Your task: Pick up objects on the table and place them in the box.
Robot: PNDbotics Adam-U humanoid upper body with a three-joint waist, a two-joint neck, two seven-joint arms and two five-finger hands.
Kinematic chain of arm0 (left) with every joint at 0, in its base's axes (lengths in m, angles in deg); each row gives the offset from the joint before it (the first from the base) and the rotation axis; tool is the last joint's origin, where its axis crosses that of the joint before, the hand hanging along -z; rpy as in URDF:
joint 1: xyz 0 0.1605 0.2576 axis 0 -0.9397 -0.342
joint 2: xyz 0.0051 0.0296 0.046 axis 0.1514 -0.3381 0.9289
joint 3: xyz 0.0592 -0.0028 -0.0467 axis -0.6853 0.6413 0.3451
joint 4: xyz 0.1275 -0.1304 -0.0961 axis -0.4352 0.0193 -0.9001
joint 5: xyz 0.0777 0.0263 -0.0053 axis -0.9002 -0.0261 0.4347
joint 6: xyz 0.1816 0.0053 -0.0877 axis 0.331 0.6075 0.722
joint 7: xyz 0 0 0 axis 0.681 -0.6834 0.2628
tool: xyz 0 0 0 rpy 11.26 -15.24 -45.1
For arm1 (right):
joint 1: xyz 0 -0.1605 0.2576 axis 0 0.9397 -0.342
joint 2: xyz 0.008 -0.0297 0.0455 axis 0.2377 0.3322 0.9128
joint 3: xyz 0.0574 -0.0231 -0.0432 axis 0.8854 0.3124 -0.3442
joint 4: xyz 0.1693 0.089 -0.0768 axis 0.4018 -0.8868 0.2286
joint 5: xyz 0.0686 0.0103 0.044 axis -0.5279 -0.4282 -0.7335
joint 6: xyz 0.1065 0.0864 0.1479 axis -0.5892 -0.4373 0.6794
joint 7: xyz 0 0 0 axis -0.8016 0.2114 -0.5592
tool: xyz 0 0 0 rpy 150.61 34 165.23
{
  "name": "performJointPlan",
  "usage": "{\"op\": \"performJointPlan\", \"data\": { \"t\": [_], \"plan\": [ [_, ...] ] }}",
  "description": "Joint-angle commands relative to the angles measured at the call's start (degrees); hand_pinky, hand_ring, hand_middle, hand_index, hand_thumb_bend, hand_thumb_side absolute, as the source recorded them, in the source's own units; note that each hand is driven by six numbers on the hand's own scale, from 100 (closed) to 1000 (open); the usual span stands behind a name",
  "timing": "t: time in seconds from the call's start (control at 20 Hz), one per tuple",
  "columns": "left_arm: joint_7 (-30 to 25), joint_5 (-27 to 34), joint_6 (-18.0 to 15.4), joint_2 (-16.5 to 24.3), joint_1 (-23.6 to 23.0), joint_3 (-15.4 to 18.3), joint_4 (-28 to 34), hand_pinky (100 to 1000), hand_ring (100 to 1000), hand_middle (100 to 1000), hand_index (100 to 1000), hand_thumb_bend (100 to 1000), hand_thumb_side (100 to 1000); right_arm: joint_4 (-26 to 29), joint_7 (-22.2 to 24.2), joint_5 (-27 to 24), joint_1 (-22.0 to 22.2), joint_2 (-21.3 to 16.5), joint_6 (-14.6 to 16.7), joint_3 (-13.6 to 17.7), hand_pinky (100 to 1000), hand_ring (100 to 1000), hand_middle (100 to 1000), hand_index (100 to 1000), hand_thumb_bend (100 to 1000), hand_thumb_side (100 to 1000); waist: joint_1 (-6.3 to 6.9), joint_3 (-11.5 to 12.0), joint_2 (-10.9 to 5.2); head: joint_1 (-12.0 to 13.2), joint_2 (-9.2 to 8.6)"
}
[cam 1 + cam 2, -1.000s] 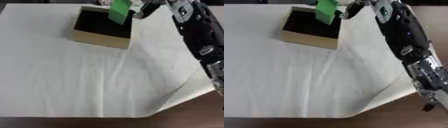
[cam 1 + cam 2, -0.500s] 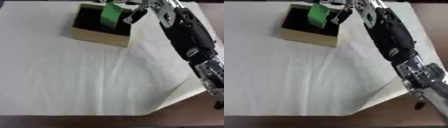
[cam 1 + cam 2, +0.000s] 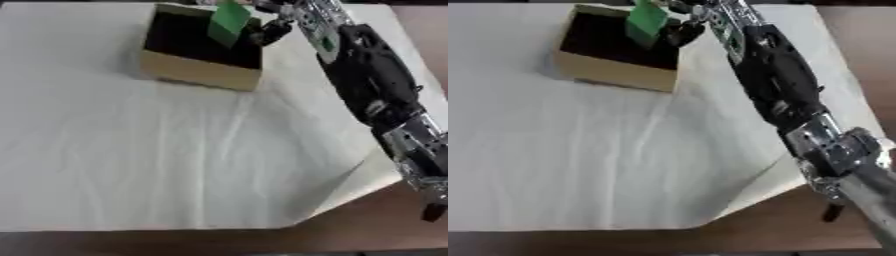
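The robot's right hand (image 3: 273,24), black with silver parts, reaches in from the right side to the far right corner of an open tan cardboard box with a dark inside (image 3: 203,76). Its fingers and thumb are curled and pinch the upper right part of a bright green block, which hangs just left of the hand, tilted, its lower end inside the box opening. Whether the block touches the box's floor or its wall cannot be told. The box stands below and to the left of the hand on a creased white cloth (image 3: 157,160) spread over a brown wooden table (image 3: 798,230). Behind the hand, the black forearm runs down toward the near right, crossing the cloth's edge where a corner of it lifts. The left hand shows in neither view.
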Motion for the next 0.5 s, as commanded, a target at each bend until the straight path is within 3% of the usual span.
{"op": "performJointPlan", "data": {
  "t": [0.05,0.3,0.5],
  "plan": [
    [-0.09,0.22,0.04,0.34,0.41,0.25,1.09,823,718,737,928,100,912,-2.11,-1.01,3.33,-0.2,-0.4,-1.54,0.01,988,982,975,1000,235,276,0.19,-0.01,-0.74,-0.1,0.03],
    [-0.14,0.17,0.04,0.36,0.37,0.24,1.09,824,718,737,929,100,913,-2.64,-1.97,6.23,-0.17,-0.52,-0.16,0.11,995,989,987,1000,442,473,0.18,-0.18,-0.71,0.02,0.09],
    [-0.16,0.15,0.05,0.38,0.35,0.27,1.09,824,718,737,929,100,914,-2.37,-1.38,6.36,-0.07,-0.72,1.61,0.22,995,992,989,1000,500,556,0.21,-0.31,-0.71,0.1,0.2]
  ]
}}
